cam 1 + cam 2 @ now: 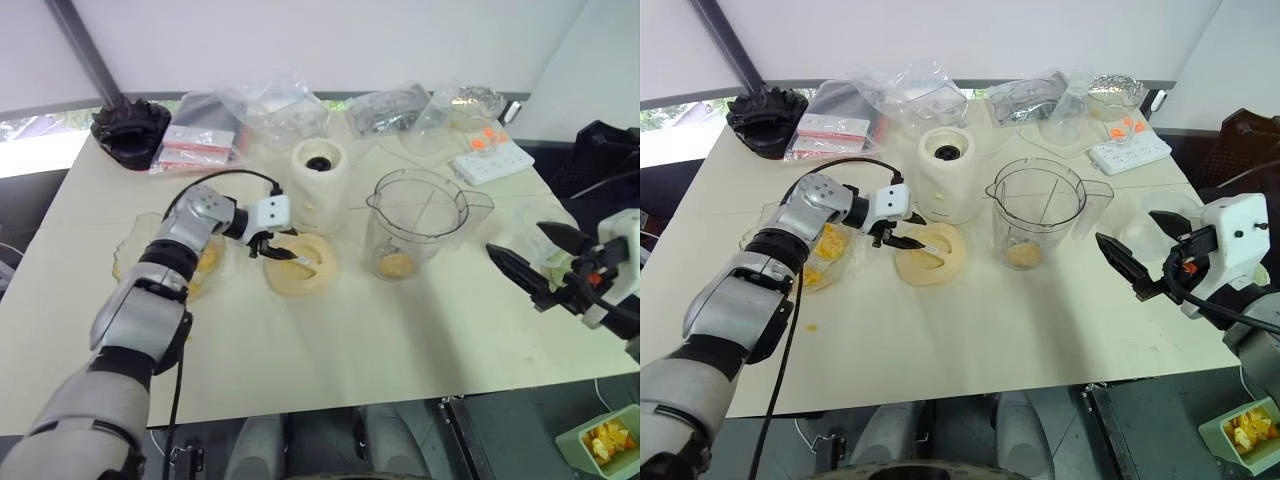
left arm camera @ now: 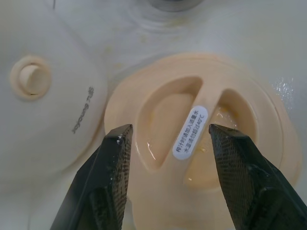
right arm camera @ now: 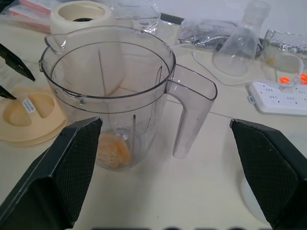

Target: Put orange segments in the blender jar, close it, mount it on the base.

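On a pale tabletop (image 1: 400, 350), the left claw (image 1: 275, 249) hangs over a flat cream lid (image 1: 300, 265), its two black fingers (image 2: 108, 177) partly spread on either side of the lid's raised grip bar with its small white label, not clamped on it. The lid lies just in front of the base (image 1: 320, 185), a cream cylinder with a black socket on top, standing near the middle of the tabletop toward its far edge. Beside the base, on the side of the right arm, the clear blender jar (image 1: 415, 225) stands upright and uncovered, with orange segments (image 1: 396, 264) at its bottom. The right claw (image 1: 1140, 258) is raised near the tabletop's right edge, fingers spread wide and holding nothing, pointed toward the jar. A white power strip (image 1: 492, 160) lies near the far right corner.
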